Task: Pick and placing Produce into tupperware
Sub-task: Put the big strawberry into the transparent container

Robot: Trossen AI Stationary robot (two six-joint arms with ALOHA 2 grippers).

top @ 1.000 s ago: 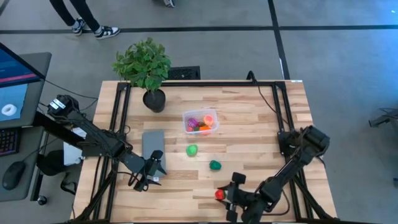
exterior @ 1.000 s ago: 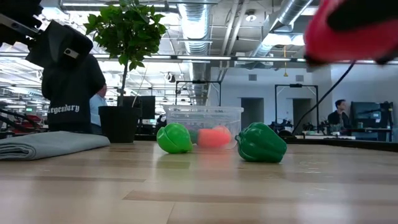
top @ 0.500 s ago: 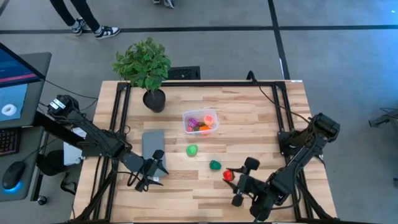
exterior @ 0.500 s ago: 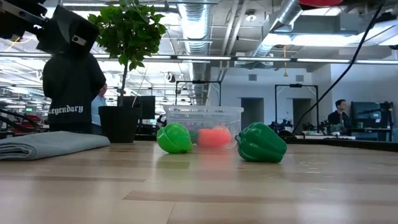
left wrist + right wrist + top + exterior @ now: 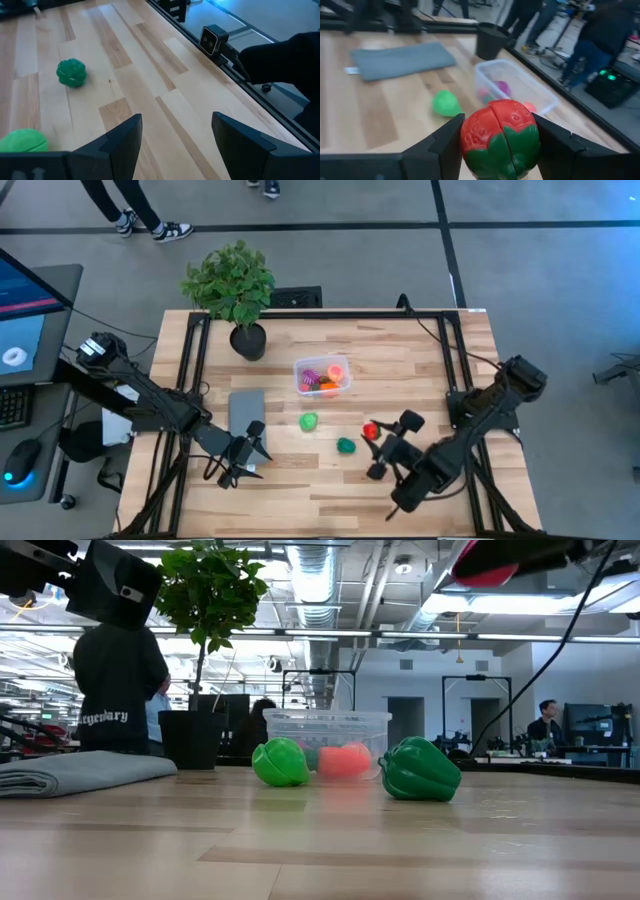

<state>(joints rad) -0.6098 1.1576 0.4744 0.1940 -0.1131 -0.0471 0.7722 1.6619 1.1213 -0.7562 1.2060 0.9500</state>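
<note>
Left gripper [image 5: 247, 452], fingers parted and empty, near the grey cloth [image 5: 246, 408]; clear tub [image 5: 322, 375] mid-table holding toys, light green fruit [image 5: 309, 421] and dark green pepper [image 5: 346, 445] nearer; right gripper [image 5: 377, 438] raised, clamping red strawberry [image 5: 370, 430].

Bright, even light across the table [image 5: 400, 360] in the high view, shadows soft and short beside the potted plant [image 5: 232, 288]. Low view: ceiling strip lights [image 5: 560, 637] glare across the upper frame, the near tabletop runs soft. Right wrist view is blurred throughout, the red strawberry [image 5: 500, 138] at bottom centre the sharpest thing. Left wrist view stays crisp, its dark fingers [image 5: 120, 145] slightly soft.
</note>
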